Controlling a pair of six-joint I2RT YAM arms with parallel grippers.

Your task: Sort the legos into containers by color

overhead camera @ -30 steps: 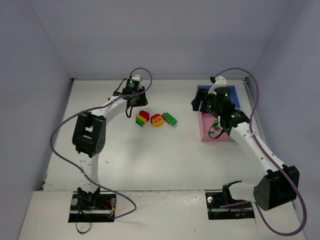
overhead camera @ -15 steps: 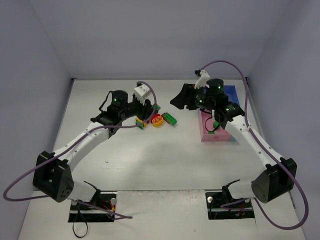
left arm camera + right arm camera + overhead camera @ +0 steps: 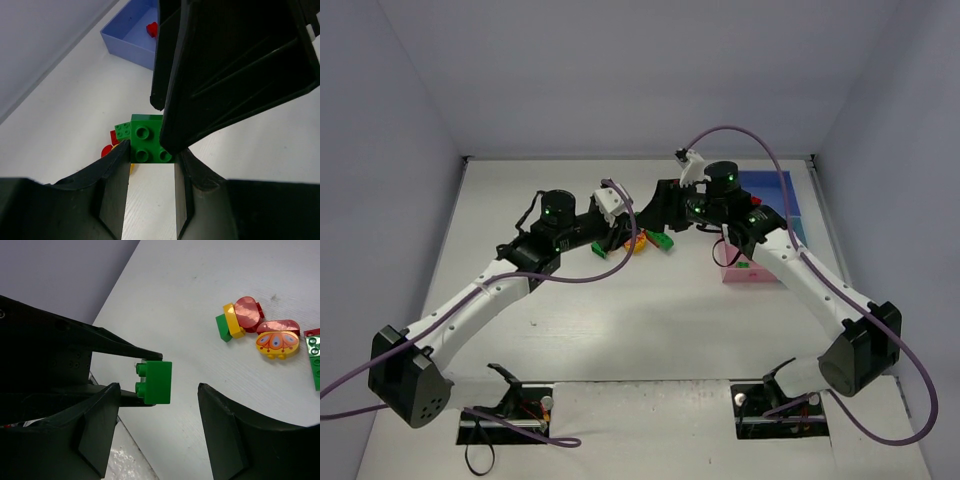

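The left end effector (image 3: 152, 154) is closed on a green brick (image 3: 147, 144), its two fingertips pressing the brick's opposite sides. The left wrist view shows that grip close up, which the overhead view hides under the two wrists. The right wrist view shows the same brick from the side, studs facing left, sitting in the gap of the right end effector (image 3: 159, 389), whose fingers stand well apart and hold nothing. Seen from above, the left arm (image 3: 480, 295) stretches low from its near-left base diagonally to mid-tabletop (image 3: 620, 320). The right arm (image 3: 800, 280) rises from its near-right base and bends left, so the two wrists meet nose to nose. Just beside them lie the loose legos (image 3: 276, 337), a cluster of red, yellow-orange and green pieces touching one another. To the right, the pink tray (image 3: 760, 275) has something small and green in it. Behind it is the blue tray (image 3: 127, 37), and the left wrist view shows a red piece (image 3: 150, 29) lying in it.
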